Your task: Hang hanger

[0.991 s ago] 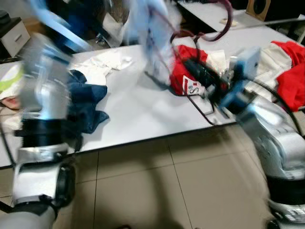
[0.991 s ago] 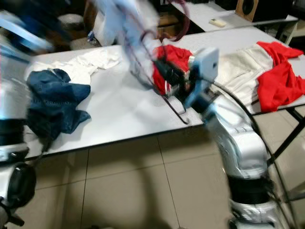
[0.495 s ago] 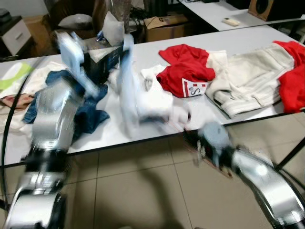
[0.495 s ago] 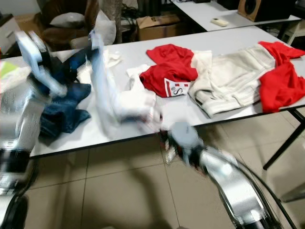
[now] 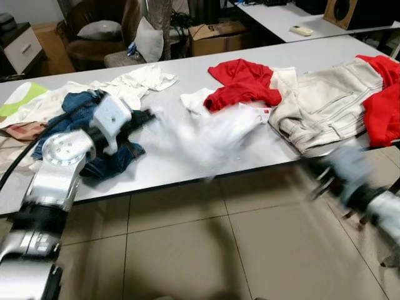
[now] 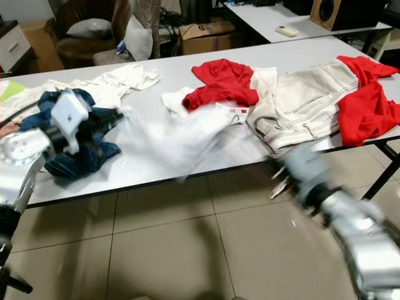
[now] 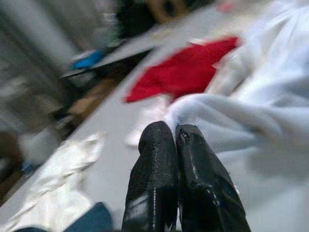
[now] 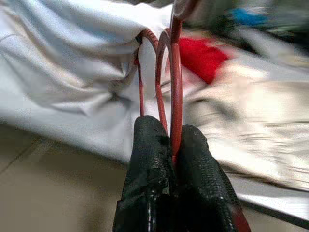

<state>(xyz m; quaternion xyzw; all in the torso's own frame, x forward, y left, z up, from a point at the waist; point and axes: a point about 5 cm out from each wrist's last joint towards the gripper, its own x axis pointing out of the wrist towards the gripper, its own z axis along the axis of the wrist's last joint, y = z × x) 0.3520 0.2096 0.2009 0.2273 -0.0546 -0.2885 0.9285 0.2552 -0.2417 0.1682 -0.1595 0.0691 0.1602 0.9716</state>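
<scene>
Your right claw (image 8: 169,145) is gripping the red hanger (image 8: 175,82) just off the desk (image 5: 162,169) edge; left claw (image 7: 175,140) is pinched shut on the white shirt (image 5: 212,134). Next you're needing a rail.

The white garment (image 5: 215,134), seemingly lifted before, now moves blurred just above the table (image 5: 169,169).

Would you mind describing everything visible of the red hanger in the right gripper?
The red hanger is thin red wire, seen as several glossy curved strands. The right gripper is shut on it, the strands pinched between its black fingers. The wire rises from the fingers and runs up into the blurred white garment, which appears to hang on it beside the table edge. Its hook and full outline cannot be made out.
</scene>
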